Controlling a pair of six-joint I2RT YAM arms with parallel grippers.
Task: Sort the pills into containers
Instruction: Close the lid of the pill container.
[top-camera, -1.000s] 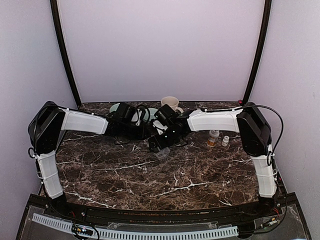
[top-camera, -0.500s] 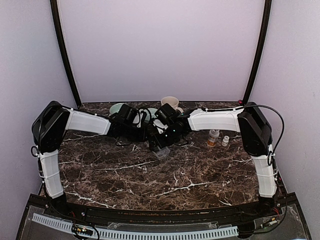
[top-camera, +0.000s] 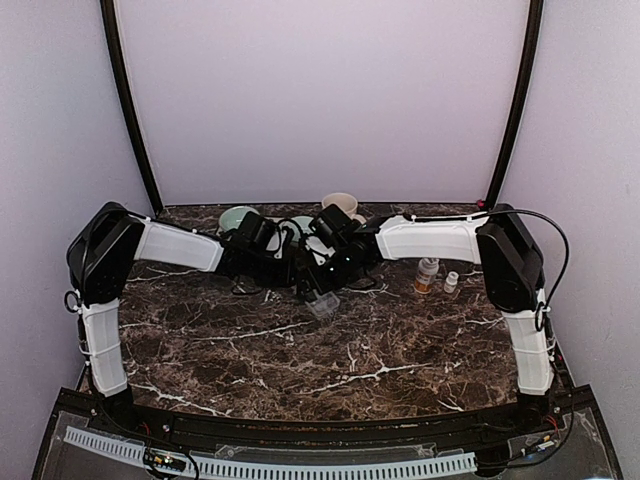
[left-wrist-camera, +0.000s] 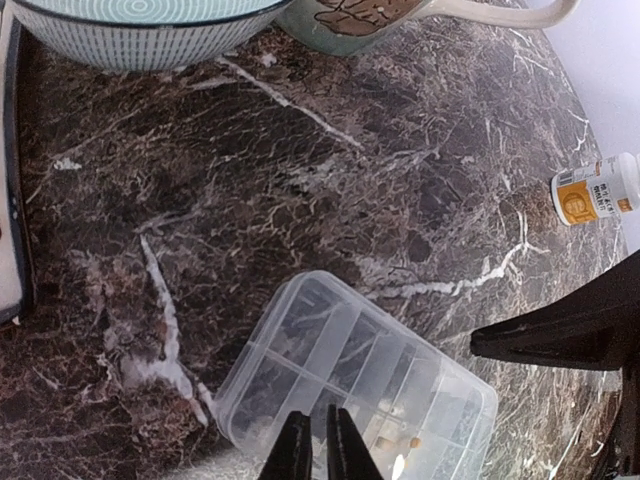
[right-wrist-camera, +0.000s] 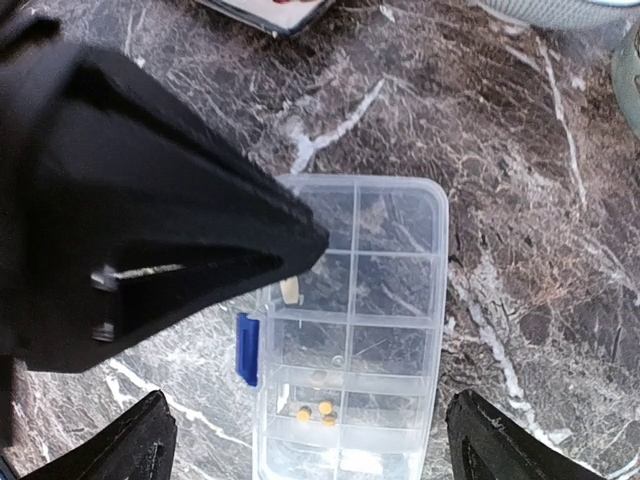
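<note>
The clear organiser box (right-wrist-camera: 350, 330), the containers, lies closed on the marble table, also seen in the left wrist view (left-wrist-camera: 350, 365) and from above (top-camera: 322, 304). Three yellow pills (right-wrist-camera: 316, 410) sit in one compartment and a pale pill (right-wrist-camera: 291, 290) in another. My left gripper (left-wrist-camera: 312, 432) is shut, nothing visible between its tips, hovering over the box's near edge; its black finger (right-wrist-camera: 200, 250) hides the box's left side. My right gripper (right-wrist-camera: 315, 445) is open, its fingers standing either side of the box.
A pale green bowl (left-wrist-camera: 140, 35) and a mug (left-wrist-camera: 350, 18) stand at the back. An amber pill bottle (top-camera: 427, 275) and a small white bottle (top-camera: 451, 283) are to the right. The box has a blue latch (right-wrist-camera: 247, 349).
My left arm has reached a little further down toward the box. The right arm and the box have hardly moved, and both grippers keep their state.
</note>
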